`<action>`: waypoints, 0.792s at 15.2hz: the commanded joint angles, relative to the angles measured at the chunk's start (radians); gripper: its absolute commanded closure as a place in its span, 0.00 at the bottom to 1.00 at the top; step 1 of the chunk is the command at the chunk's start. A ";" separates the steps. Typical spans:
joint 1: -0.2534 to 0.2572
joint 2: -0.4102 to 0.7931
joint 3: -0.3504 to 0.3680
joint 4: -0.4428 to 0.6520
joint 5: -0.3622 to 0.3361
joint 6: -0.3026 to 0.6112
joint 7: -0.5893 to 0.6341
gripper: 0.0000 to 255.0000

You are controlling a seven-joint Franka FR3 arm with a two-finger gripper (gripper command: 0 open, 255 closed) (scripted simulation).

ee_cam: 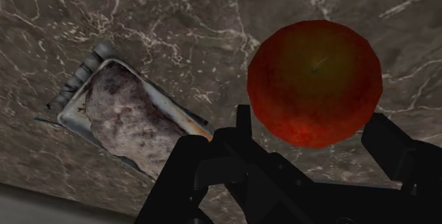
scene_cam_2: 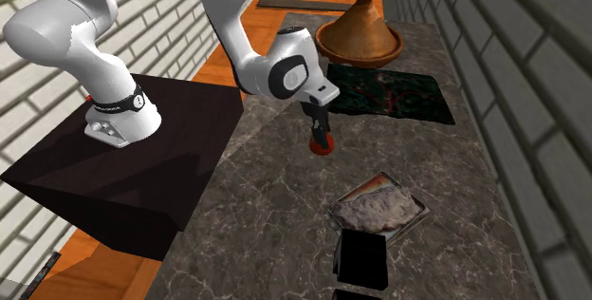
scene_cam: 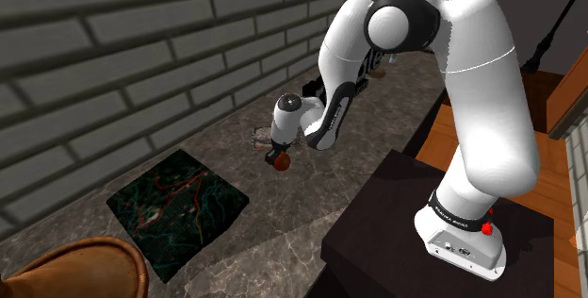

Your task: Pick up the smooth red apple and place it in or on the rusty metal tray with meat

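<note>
My black gripper (ee_cam: 312, 120) is shut on the red apple (ee_cam: 314, 81), one finger on each side of it. In the shoulder view the apple (scene_cam: 280, 162) hangs in the gripper (scene_cam: 280, 157) a little above the marble counter. The metal tray (ee_cam: 69, 108) with a grey-brown slab of meat (ee_cam: 134, 120) lies on the counter beside and below the apple, not under it. In the second exterior view the apple (scene_cam_2: 323, 145) and gripper (scene_cam_2: 323, 140) are up and to the left of the tray (scene_cam_2: 418, 215). The arm partly hides the tray (scene_cam: 260, 139) in the shoulder view.
A dark marbled square board (scene_cam_2: 389, 94) lies on the counter beyond the gripper, with a brown tagine pot (scene_cam_2: 360, 28) behind it. A black box (scene_cam_2: 360, 258) stands near the tray. A brick wall (scene_cam: 113, 51) runs along the counter. The dark stand (scene_cam_2: 123, 170) sits beside the counter.
</note>
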 commanded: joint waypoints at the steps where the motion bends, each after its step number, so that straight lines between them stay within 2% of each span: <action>1: -0.023 -0.031 0.028 -0.016 0.023 -0.020 -0.031 1.00; 12: -0.140 -0.179 0.171 -0.082 0.176 -0.120 -0.201 1.00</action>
